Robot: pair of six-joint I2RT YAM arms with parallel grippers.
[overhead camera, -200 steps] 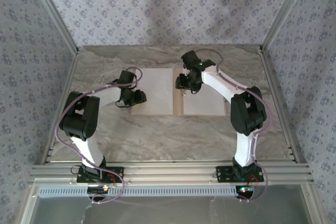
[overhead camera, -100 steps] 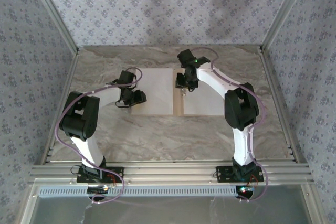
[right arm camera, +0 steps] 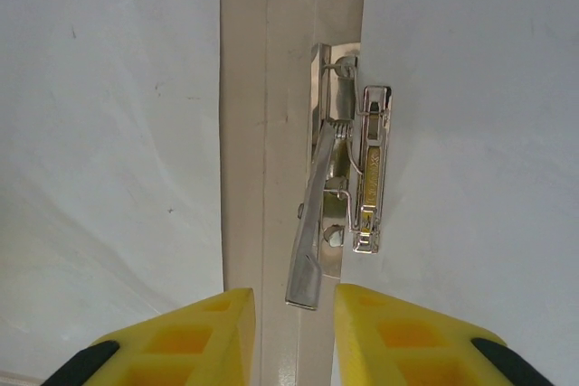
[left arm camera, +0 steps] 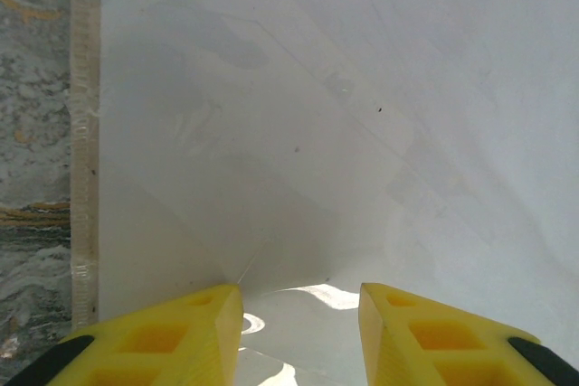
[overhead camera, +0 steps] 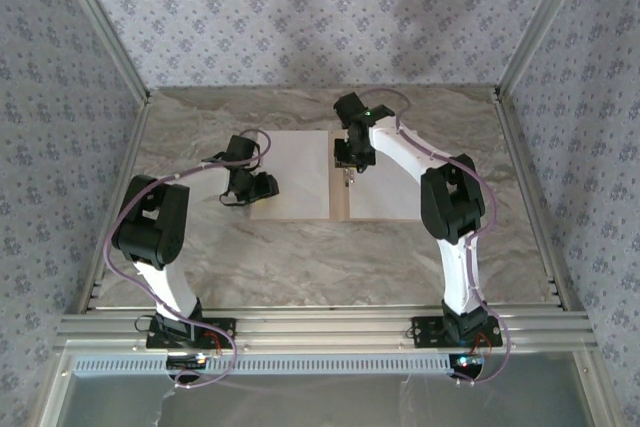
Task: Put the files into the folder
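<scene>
a: what's carrying everything?
b: a flat grey-and-beige marble-patterned tabletop (overhead camera: 300, 267).
a: and lying on it?
b: one flat tan cardboard folder (overhead camera: 339, 202), spread open at the far middle, its spine running front to back.
a: flush with the stone?
b: seems so; the left wrist view shows its tan edge right against the marble. two white paper sheets (overhead camera: 290, 172) rest on its covers, not on the table, as far as i can tell.
</scene>
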